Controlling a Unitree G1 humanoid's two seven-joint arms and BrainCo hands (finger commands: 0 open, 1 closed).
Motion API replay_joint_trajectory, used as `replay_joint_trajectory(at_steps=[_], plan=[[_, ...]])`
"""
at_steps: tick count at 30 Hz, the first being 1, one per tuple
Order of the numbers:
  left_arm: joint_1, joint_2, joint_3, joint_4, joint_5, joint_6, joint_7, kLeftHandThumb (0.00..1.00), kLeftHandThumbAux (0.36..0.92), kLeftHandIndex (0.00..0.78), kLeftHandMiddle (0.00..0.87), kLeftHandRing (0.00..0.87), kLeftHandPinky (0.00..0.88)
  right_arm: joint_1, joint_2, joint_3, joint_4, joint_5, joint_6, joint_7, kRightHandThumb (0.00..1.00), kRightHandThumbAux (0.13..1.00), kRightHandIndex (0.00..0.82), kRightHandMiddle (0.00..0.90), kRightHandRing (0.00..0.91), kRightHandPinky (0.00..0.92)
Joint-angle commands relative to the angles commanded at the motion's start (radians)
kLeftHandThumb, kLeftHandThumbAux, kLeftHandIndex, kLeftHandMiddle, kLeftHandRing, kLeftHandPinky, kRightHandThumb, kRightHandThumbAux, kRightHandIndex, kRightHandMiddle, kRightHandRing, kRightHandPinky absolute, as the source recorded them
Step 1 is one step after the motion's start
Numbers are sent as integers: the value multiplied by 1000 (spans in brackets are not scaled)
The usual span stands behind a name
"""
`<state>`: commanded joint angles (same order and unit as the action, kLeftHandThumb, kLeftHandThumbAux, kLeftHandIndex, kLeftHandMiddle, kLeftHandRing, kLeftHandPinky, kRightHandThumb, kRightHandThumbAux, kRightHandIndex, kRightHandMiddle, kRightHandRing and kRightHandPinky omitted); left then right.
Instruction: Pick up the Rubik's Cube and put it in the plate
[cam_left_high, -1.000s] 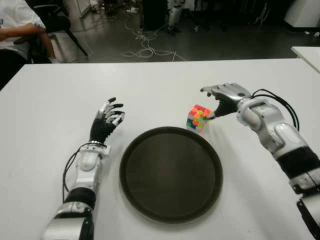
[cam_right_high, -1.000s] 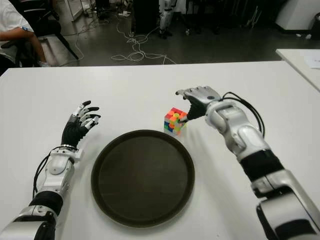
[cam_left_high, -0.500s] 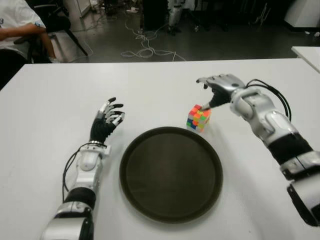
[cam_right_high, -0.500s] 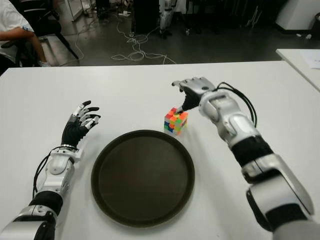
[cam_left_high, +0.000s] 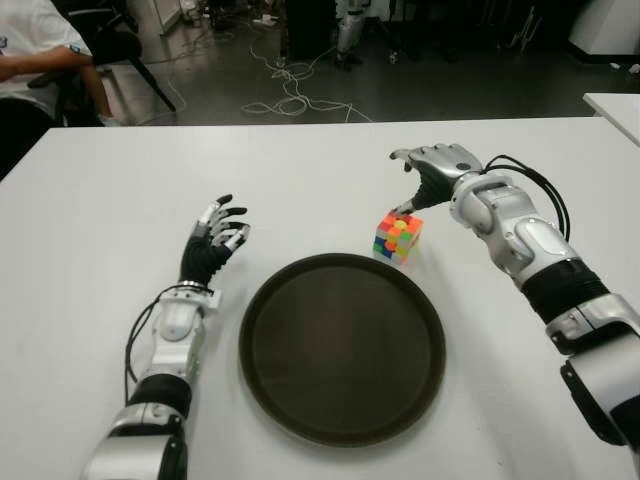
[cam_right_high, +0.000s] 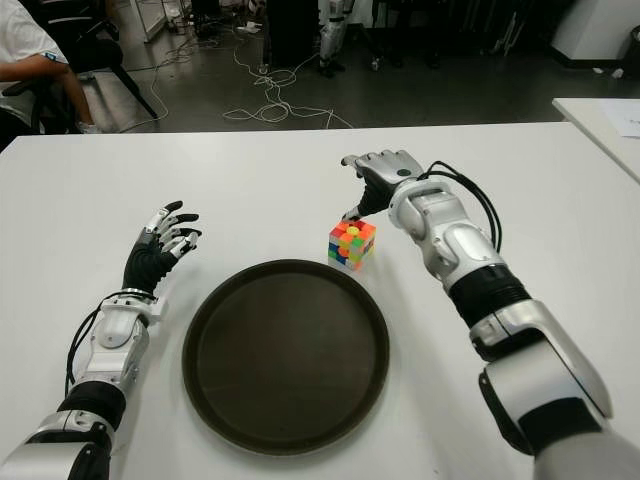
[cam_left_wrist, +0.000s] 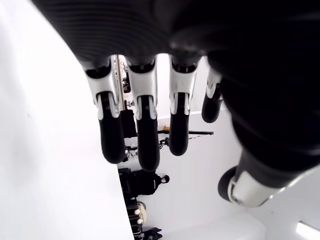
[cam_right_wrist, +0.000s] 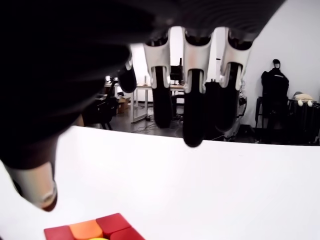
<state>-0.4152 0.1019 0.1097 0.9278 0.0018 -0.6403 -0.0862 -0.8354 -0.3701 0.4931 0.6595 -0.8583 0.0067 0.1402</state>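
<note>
While the left hand (cam_left_high: 212, 240) shows idle to the left of the plate (cam_left_high: 342, 346), its fingers (cam_left_wrist: 143, 130) spread and relaxed around nothing, the right hand (cam_left_high: 437, 172) is poised just above and behind the Rubik's Cube (cam_left_high: 397, 237). The cube sits on the white desk (cam_left_high: 300, 180), just beyond the plate's far right rim and outside it, with its orange, yellow, green and red squares facing up. The right hand's palm faces down, its fingers (cam_right_wrist: 194, 107) extended and loosely curved, released and gripping nothing; a thumb tip points down toward the cube's top rear edge, though whether it touches cannot be told. In the right wrist view the red and orange corner of the cube shows just below the thumb, with the three long fingers hanging over bare desk past it. The plate is a round, dark brown dish with a shallow raised rim, lying flat in the middle of the desk between the two arms. Black cables loop along the right forearm (cam_left_high: 525, 240). At the far left, behind the desk, a person (cam_left_high: 35, 60) in a white shirt sits on a chair.
</note>
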Motion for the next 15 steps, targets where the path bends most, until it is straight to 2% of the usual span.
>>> replay_joint_trajectory(at_steps=[8,15], plan=[[7,-4,2,-9,-3,-1,7,569,682,133,267,317,361,-21,13,16,38,2,14,11,92,621,20,235,276,295],[11,-8,1,-18,-15,0,-14,589,688,141,272,319,364,-27,21,19,65,8,13,0,115,623,30,237,269,273]])
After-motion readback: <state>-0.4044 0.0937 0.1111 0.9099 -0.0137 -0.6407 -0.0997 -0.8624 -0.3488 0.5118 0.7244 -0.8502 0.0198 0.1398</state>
